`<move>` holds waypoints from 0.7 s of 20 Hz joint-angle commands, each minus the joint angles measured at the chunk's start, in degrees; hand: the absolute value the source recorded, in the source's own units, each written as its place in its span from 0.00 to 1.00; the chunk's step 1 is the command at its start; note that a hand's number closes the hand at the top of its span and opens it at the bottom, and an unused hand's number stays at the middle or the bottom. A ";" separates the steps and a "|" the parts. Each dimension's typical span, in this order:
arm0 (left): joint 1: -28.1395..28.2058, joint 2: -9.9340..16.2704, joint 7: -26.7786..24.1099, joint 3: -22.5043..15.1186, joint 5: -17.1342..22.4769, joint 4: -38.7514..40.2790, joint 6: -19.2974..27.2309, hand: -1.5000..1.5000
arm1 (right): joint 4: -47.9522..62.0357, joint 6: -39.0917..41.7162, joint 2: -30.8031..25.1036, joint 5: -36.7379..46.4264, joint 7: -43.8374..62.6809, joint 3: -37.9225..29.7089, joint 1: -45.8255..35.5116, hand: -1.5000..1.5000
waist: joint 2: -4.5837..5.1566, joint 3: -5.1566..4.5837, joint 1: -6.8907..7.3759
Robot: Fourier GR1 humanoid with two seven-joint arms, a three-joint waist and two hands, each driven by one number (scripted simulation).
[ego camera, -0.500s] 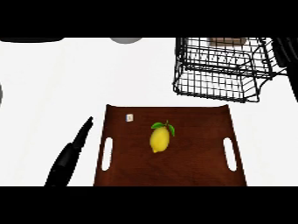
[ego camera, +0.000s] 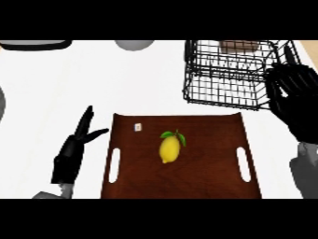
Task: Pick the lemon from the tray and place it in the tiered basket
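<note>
Lemon on tray, tiered basket behind.
Yellow, green-leaved, lying lengthwise near centre of brown handled tray; black wire basket upright, beyond tray's far right corner.

The tray runs off the lower edge, the basket off the top, and the right hand hides the basket's right side.

Tray: dark brown, wood-like, smooth with slight sheen. Tiered basket: thin black wire mesh. Lemon: smooth yellow skin, green leaves. Counter: plain white, matt.
</note>
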 commanded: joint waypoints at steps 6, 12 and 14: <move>-5.25 0.23 5.44 4.15 -0.31 -7.69 3.11 0.50 | -8.89 18.20 4.84 -6.96 -7.09 7.36 16.74 0.00 | -0.26 -0.32 0.35; -6.57 -2.36 6.93 2.72 -2.34 -5.09 5.70 0.50 | -18.81 17.64 -11.97 9.03 -0.87 8.20 22.77 0.00 | -0.67 -0.54 -1.22; -7.27 -2.11 6.64 2.82 -2.01 -4.74 4.85 0.50 | -19.88 17.25 -18.12 15.03 4.79 8.63 19.50 0.00 | -0.50 -0.72 -0.40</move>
